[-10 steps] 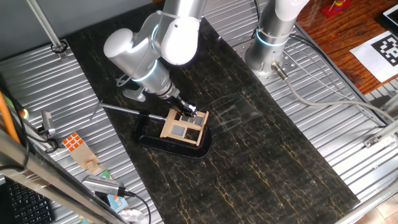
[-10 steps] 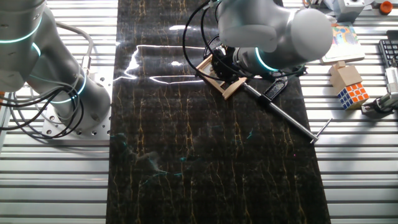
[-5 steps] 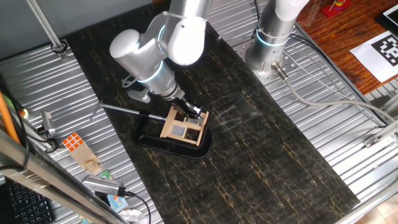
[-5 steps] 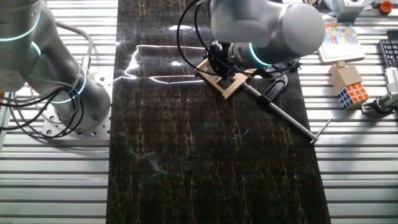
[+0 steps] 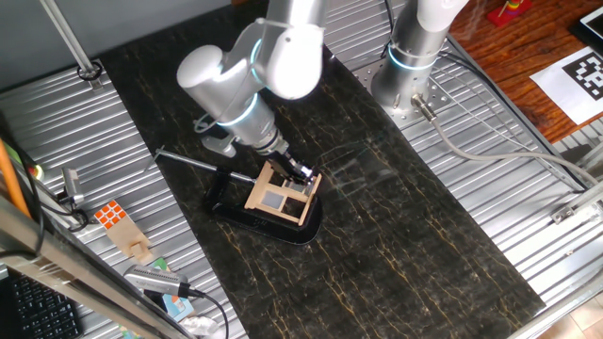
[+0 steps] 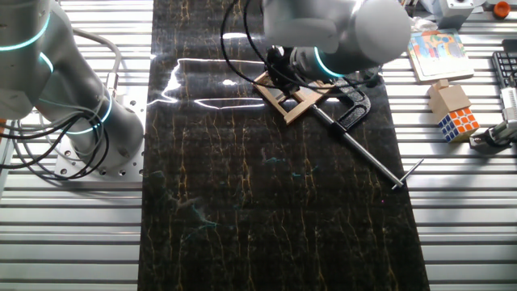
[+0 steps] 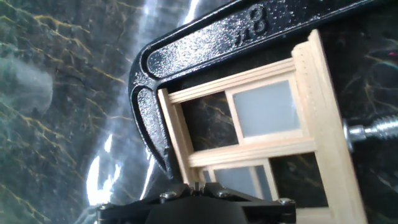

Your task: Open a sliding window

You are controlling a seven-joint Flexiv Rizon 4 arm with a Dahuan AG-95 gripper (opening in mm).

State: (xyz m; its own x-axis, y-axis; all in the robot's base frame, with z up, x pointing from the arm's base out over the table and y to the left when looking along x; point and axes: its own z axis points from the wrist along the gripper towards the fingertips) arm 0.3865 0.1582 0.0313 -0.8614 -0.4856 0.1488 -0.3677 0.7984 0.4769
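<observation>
Claw (image 5: 300,172) at sliding window (image 5: 280,194), black clamp (image 6: 352,103) alongside.

light is even and bright in both fixed views, falling from above — the dark marbled tabletop (image 6: 242,202) carries white streaks of glare near its far end, and fainter ones show in one fixed view. shadows are soft and short. in the hand view the glossy black metal clamp (image 7: 186,56) glints sharply, glare smears the tabletop at left, and the edges go soft — slightly blurred.
</observation>
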